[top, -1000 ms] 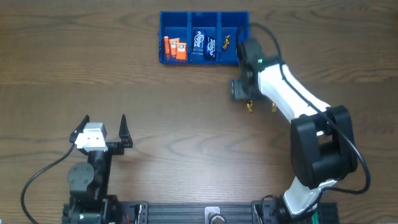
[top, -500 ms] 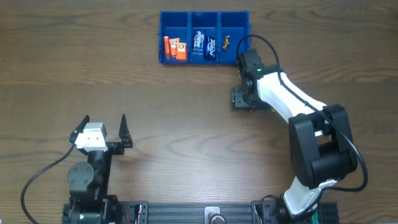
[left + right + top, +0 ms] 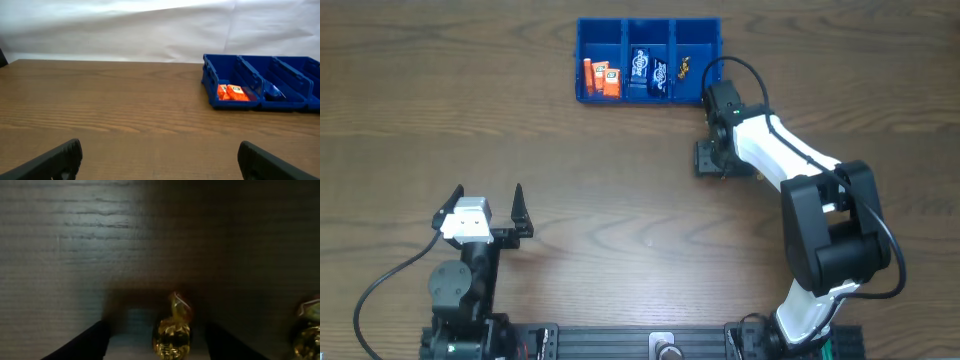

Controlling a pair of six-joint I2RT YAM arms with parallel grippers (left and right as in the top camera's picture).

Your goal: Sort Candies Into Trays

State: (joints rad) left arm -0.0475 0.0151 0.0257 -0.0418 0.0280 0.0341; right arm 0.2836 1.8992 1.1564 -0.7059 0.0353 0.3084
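A brown wooden bench (image 3: 620, 150) with fine, straight grain spreads across the whole scene. Behind its far edge stands a plain white backdrop (image 3: 125, 30), marked by one upright crease and softly lit.

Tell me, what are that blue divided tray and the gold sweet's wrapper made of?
The blue three-compartment tray looks like moulded plastic: uniform colour, thin stiff walls. The golden wrapped candy seems covered in glossy film or foil: it glints, end twisted.
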